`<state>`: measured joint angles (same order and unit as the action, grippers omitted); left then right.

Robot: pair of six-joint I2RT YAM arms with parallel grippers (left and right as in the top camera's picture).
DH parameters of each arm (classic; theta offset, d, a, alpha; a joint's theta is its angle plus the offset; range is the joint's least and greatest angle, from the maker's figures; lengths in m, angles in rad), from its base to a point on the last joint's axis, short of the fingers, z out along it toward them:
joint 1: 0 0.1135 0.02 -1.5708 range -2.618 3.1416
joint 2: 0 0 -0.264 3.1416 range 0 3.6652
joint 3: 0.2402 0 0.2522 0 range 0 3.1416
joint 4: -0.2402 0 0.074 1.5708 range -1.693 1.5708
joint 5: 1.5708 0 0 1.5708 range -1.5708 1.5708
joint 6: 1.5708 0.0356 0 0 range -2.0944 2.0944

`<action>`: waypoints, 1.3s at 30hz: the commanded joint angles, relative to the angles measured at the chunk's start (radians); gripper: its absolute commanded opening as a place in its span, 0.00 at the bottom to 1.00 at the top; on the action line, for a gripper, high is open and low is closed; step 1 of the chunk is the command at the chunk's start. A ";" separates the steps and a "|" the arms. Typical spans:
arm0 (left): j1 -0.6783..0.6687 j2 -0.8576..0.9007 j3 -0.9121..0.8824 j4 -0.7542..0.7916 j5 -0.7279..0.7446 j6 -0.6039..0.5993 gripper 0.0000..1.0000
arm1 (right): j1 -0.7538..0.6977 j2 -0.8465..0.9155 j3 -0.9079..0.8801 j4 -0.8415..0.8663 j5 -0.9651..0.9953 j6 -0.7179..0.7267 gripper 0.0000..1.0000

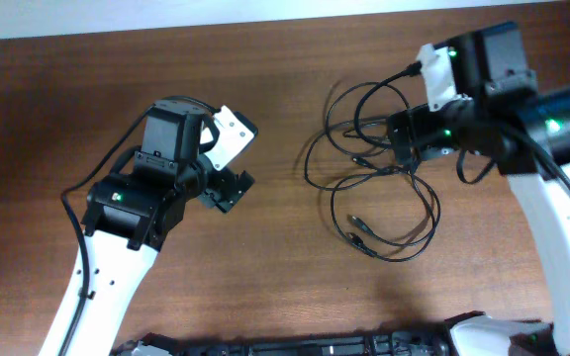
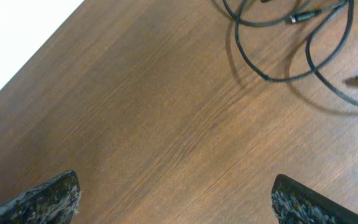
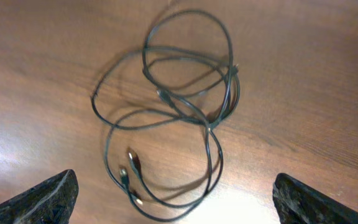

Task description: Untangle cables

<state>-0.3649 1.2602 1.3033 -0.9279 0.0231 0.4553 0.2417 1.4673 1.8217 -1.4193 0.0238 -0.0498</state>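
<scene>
Currently we hold right gripper [image 3: 176,198] and left gripper [image 2: 176,199] wide open, empty; the right overlooks centre-frame cables [image 3: 211,124] to select a strand.

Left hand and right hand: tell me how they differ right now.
The left hand hangs over bare table, well apart from the cables. The right hand is high above the cables' loops. The left hand's camera catches the cables only in its top right corner, while the right hand's camera has them centred in view. Both hands are open and hold nothing.
</scene>
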 commanded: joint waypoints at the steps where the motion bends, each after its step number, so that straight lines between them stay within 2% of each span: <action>1: 0.037 -0.010 0.007 0.049 -0.035 -0.185 0.99 | -0.002 0.069 0.014 -0.018 -0.009 -0.052 0.99; 4: 0.097 -0.010 0.007 0.089 -0.056 -0.352 0.99 | 0.000 0.140 0.014 -0.040 -0.017 -0.092 0.99; 6: 0.139 -0.010 0.007 0.093 -0.056 -0.402 0.99 | 0.000 0.193 0.012 -0.063 -0.075 -0.180 0.99; 10: 0.206 -0.010 0.007 0.093 -0.056 -0.406 0.99 | 0.003 0.286 0.005 -0.091 -0.243 -0.375 0.99; 16: 0.258 -0.010 0.007 0.072 -0.056 -0.406 0.99 | 0.034 0.394 -0.056 -0.082 -0.253 -0.577 0.99; 27: 0.258 -0.010 0.007 0.071 -0.056 -0.406 0.99 | 0.074 0.486 -0.216 0.116 -0.269 -0.632 0.99; 35: 0.258 -0.010 0.007 0.071 -0.056 -0.406 0.99 | 0.113 0.486 -0.446 0.391 -0.304 -0.634 0.99; 39: 0.258 -0.010 0.007 0.071 -0.056 -0.406 0.99 | 0.113 0.486 -0.509 0.465 -0.304 -0.634 0.88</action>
<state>-0.1097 1.2602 1.3033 -0.8562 -0.0303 0.0620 0.3508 1.9499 1.3464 -0.9737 -0.2646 -0.6750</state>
